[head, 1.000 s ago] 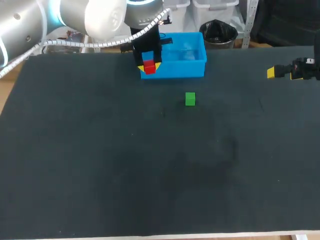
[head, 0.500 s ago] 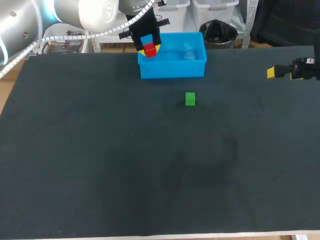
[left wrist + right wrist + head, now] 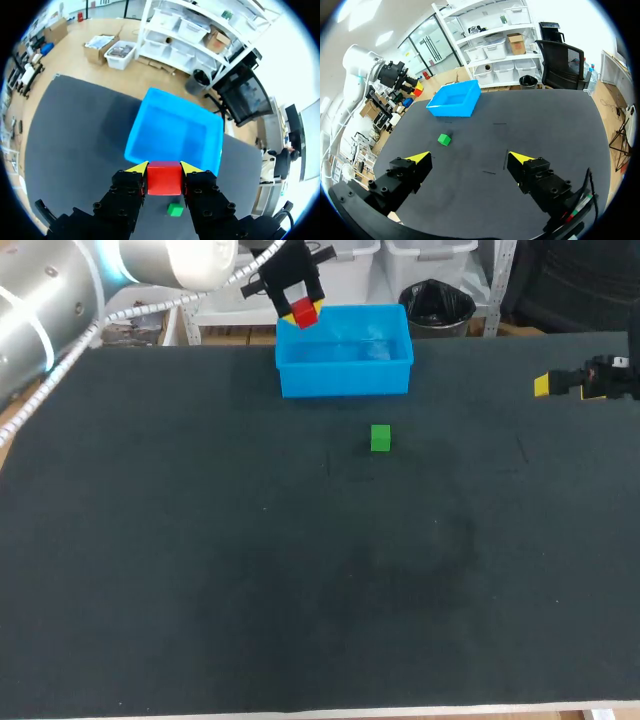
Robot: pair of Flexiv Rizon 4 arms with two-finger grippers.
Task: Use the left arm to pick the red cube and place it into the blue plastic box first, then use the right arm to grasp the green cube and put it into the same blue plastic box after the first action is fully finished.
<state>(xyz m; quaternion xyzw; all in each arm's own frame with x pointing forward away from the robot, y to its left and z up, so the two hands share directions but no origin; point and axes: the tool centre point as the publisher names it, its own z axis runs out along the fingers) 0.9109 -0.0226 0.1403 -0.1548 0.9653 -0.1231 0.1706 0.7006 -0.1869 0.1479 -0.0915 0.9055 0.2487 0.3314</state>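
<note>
In the head view the left gripper (image 3: pixel 303 312) covers part of the red cube (image 3: pixel 305 310), and its fingers show as two dark shapes. The right arm (image 3: pixel 608 378) is cut off by the edge, and only one yellow tip of the right gripper (image 3: pixel 545 386) shows in full. In the left wrist view the red cube and fingertips hide the middle of the box's (image 3: pixel 172 131) near wall. In the right wrist view the red cube is a mere speck.

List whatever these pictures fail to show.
- Head view: right tool is cut off by the picture's edge; only one yellow tip shows in full.
- Head view: small red cube is partly covered by fingers of the left tool.
- Left wrist view: near rim of the blue plastic box is partly hidden behind cube and tool.
</note>
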